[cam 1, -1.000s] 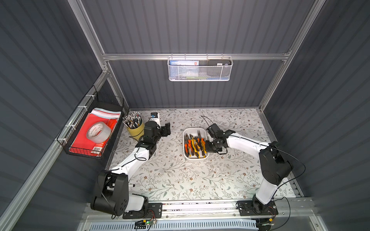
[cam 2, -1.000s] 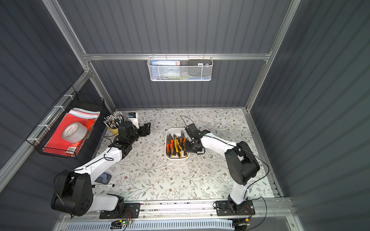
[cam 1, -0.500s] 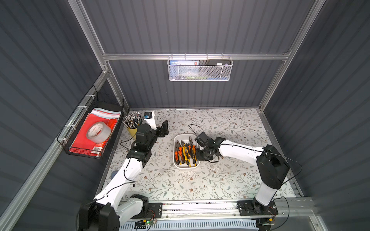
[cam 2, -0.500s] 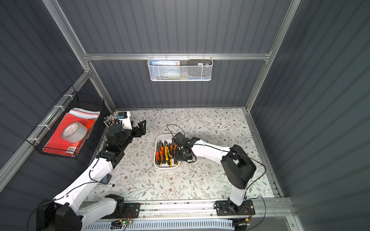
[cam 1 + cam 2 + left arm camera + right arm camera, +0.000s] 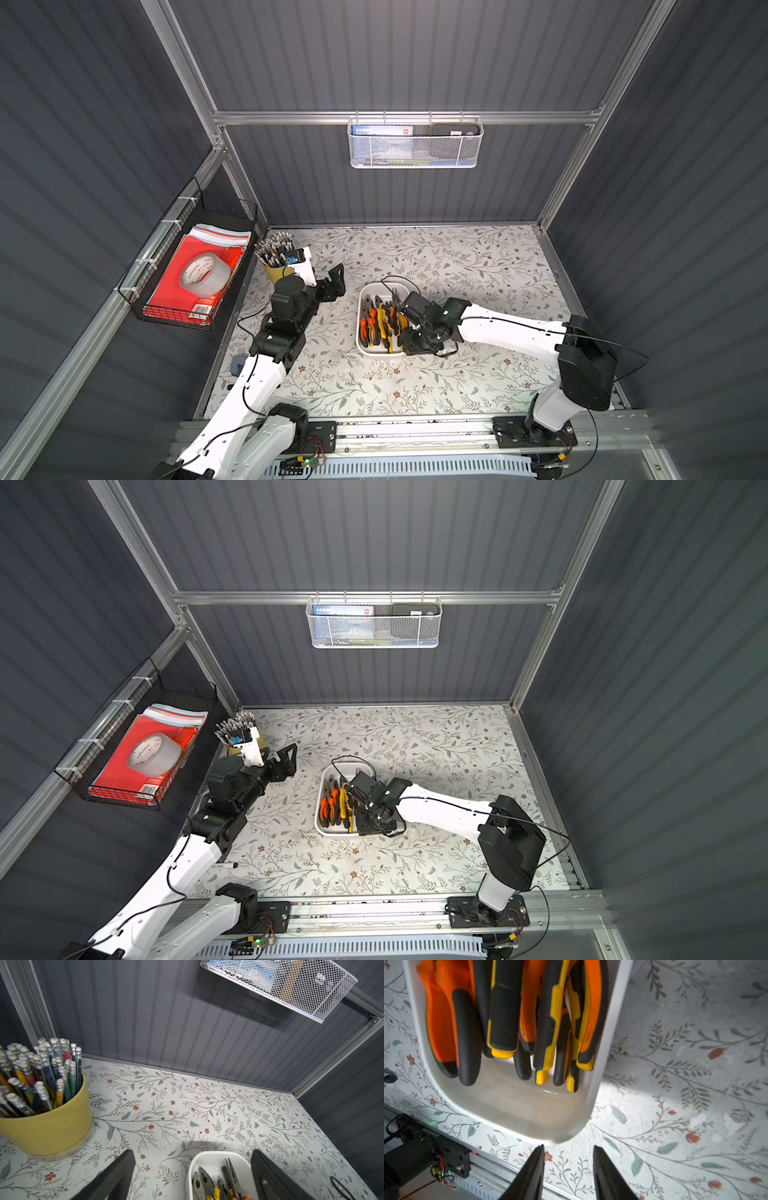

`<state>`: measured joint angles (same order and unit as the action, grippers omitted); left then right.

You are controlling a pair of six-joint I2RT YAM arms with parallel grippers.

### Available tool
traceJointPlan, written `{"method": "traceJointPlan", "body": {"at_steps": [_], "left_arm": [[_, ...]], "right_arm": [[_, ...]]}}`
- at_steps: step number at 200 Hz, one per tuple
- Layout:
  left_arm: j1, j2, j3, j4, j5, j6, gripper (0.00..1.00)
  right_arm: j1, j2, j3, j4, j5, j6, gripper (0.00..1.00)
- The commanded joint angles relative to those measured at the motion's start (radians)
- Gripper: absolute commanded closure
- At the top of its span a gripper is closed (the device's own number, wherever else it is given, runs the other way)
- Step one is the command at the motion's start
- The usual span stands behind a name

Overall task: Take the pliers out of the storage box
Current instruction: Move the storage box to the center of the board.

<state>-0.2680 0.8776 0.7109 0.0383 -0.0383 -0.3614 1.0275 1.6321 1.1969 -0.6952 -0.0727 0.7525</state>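
Your left gripper (image 5: pixel 192 1154) hung with its fingers wide apart and empty, above the worktop (image 5: pixel 457 257) between the yellow pencil cup (image 5: pixel 52 1126) and the storage box (image 5: pixel 360 320). The box sat near the worktop's middle, with the pliers (image 5: pixel 504 1012) lying inside, handles toward the front edge. Your right gripper (image 5: pixel 568 1148) stood just off the box's front right corner, fingers narrowly parted, gripping nothing.

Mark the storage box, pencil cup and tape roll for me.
storage box (image 5: pixel 371 289): in a top view, bare white far end.
pencil cup (image 5: pixel 47 1126): left wrist view, yellow outer wall.
tape roll (image 5: pixel 218 280): in a top view, clear side of the roll.
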Motion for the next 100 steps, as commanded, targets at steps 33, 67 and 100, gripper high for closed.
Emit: {"method": "traceJointPlan", "body": {"at_steps": [33, 67, 100], "left_arm": [[0.000, -0.038, -0.013, -0.041, -0.005, -0.025, 0.08], [0.000, -0.085, -0.022, -0.038, -0.006, -0.031, 0.08], [-0.001, -0.130, -0.032, -0.032, -0.021, -0.042, 0.08]], "right_arm": [[0.014, 0.070, 0.286, -0.147, 0.145, -0.059, 0.54], [0.014, 0.253, 0.477, -0.237, 0.194, -0.110, 0.62], [0.015, 0.393, 0.608, -0.323, 0.238, -0.100, 0.71]]}}
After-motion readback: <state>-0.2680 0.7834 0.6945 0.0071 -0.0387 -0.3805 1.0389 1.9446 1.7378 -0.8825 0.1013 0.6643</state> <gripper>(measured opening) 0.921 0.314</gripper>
